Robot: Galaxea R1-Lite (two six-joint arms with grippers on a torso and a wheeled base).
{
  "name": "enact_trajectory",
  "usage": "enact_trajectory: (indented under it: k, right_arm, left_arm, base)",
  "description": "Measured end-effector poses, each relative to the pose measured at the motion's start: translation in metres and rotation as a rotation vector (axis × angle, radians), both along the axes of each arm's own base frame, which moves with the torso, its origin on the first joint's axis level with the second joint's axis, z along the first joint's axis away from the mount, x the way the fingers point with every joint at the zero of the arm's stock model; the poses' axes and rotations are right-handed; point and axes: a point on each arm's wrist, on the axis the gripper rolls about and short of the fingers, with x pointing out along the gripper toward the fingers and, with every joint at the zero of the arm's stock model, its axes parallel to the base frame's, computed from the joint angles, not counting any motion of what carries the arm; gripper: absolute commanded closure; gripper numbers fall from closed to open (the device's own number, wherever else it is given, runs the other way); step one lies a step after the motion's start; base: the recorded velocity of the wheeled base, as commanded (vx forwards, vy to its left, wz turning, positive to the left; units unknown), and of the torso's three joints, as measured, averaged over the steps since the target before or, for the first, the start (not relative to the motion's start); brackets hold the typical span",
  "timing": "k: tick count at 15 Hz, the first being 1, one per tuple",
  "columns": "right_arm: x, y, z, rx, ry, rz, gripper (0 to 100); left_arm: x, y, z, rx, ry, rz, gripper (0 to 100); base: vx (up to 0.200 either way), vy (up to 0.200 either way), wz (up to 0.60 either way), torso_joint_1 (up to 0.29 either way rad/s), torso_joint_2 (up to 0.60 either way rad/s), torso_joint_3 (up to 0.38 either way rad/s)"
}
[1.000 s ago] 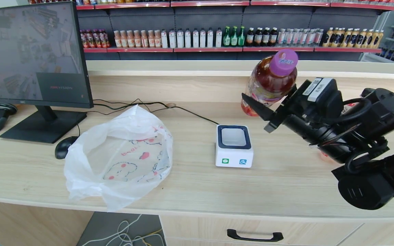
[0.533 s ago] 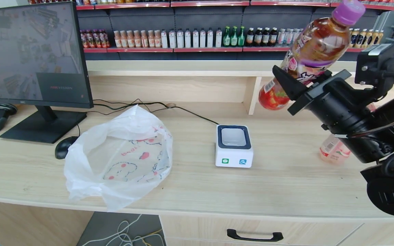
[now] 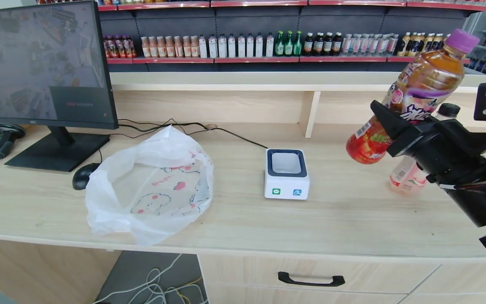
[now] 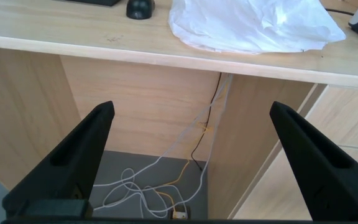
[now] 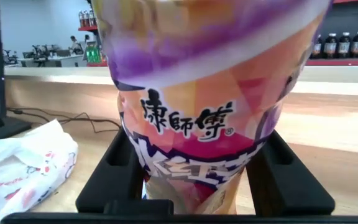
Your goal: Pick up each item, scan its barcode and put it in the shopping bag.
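Two bottles are on the robot's right. One bottle is up in the air, pinched around its lower body by the fingers of the right gripper. It is right of the scanner and well apart from it. It tilts, with the purple cap high and to the right and the red base lower, toward the scanner. The drink is amber, the label is purple, pink and red with fruit on it, and a white barcode patch sits near the base. In the right wrist view the black fingers press on both sides of the label.

The second bottle, pale pink, stands on the counter behind that gripper, partly hidden by the arm.

One scanner, a white box with a dark-rimmed window facing up, sits mid-counter. One bag, thin white plastic with pink and blue cartoon prints, lies crumpled just left of it.

The left gripper hangs below the counter's front edge, its fingers spread wide with nothing between them.

One monitor, one mouse and one handheld scanner stand at the far left.
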Motion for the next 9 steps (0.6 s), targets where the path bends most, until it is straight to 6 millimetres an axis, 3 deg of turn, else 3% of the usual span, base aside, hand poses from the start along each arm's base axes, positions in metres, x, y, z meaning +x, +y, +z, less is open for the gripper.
enact_trajectory:
  k: [1, 7, 9]
  right_arm:
    - [-0.0025, -0.0007, 0.0013, 0.004, -0.009, 0.001, 100]
    - [-0.005, -0.0017, 0.0017, 0.003, -0.004, 0.0, 100]
    - [-0.0051, -0.0017, 0.0016, 0.004, -0.007, 0.0, 100]
  left_arm:
    - [0.0, 0.0, -0.0001, 0.0, 0.001, 0.0, 0]
    - [0.0, 0.0, 0.0, 0.001, 0.0, 0.0, 0]
    - [0.0, 0.0, 0.0, 0.001, 0.0, 0.0, 0]
  base:
    - [-0.2, 0.0, 0.0, -0.012, 0.0, 0.002]
    - [0.0, 0.0, 0.0, 0.0, 0.0, 0.0]
    - [0.0, 0.2, 0.0, 0.007, 0.01, 0.0]
